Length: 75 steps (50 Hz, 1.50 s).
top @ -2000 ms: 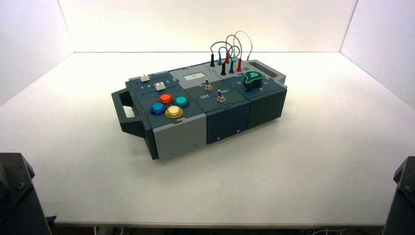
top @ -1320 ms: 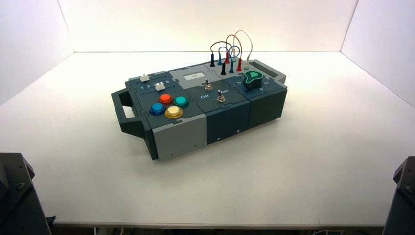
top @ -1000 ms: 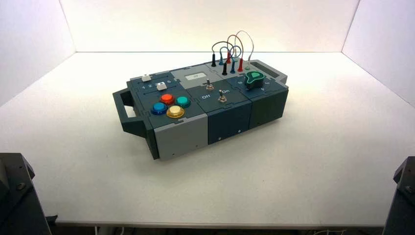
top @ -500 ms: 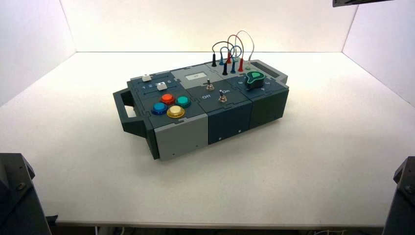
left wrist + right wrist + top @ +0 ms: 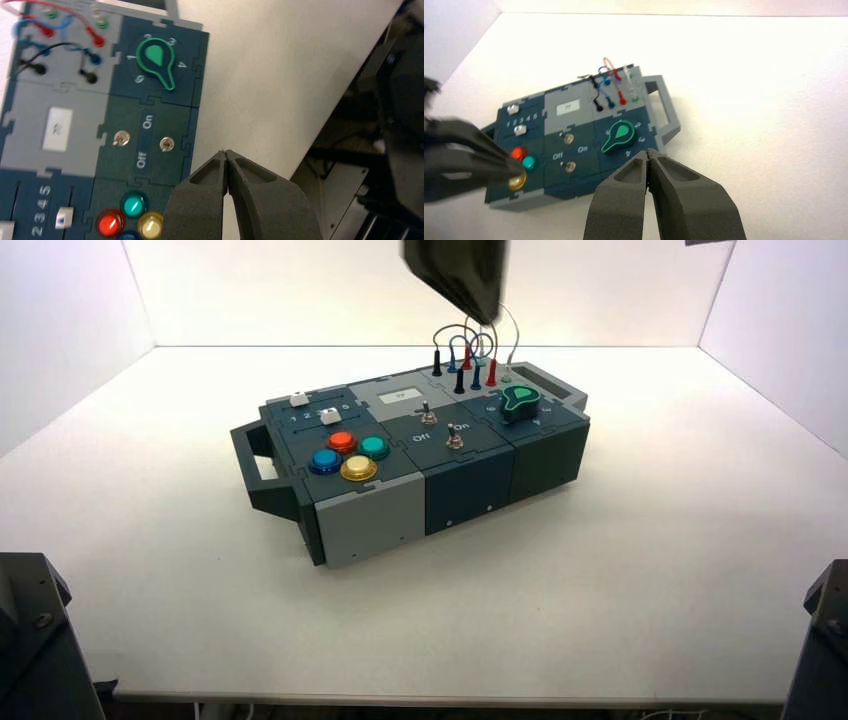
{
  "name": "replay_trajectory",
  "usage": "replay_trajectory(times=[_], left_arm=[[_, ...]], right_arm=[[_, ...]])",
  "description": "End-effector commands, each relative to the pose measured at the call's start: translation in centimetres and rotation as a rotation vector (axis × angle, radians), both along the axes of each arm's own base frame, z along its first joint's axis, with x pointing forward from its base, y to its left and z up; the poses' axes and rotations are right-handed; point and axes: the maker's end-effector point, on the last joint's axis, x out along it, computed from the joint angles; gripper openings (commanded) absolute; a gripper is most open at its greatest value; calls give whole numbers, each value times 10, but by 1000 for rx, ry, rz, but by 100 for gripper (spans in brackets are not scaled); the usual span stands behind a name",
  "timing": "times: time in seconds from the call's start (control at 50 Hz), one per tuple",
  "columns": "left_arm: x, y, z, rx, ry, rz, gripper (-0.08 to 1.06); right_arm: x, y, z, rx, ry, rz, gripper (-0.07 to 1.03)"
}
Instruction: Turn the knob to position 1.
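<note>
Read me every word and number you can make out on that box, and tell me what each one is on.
"1 2 3 4 5": slider panel
"Off" and "On": switch panel
"1", "2", "3", "4": around the green knob; another character beside the "1" is too unclear to read.
The white display has characters too blurred to read for certain.

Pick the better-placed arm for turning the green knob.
Left, probably: in the high view the left gripper hangs nearer the green knob; the right gripper is farther off, rightward.

glossy green knob (image 5: 155, 56), red button (image 5: 110, 223), yellow button (image 5: 150, 225)
</note>
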Motion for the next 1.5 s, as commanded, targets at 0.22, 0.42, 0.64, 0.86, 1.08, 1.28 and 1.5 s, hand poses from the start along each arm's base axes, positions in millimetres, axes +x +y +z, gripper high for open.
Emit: replay_trajectory(times=[0.22,0.42,0.64,0.86,1.08,1.28,1.5], left_arm=[[21,-32,-14,56,-19,-126,-3],[34,-49,-36,104,-2,-181,-3],[46,-62,-48,126,-6,-212,-3],[58,-55,-60,148,13,-191,-3],[65,-43,-73,174,33,-179,-3],[68,-43,-77,181,36,-186,-3],[69,-45,-79,180,33,-188,-3]], right_arm=[[6,-4,23,20,-68,-20,-2],[5,-4,23,24,-73,-21,-2],[2,-5,27,30,-92,-20,-2],[0,-6,28,38,-104,-22,-2],[0,-7,28,39,-105,-23,-2],[0,-6,29,40,-108,-21,-2],[0,-6,29,43,-110,-21,-2]])
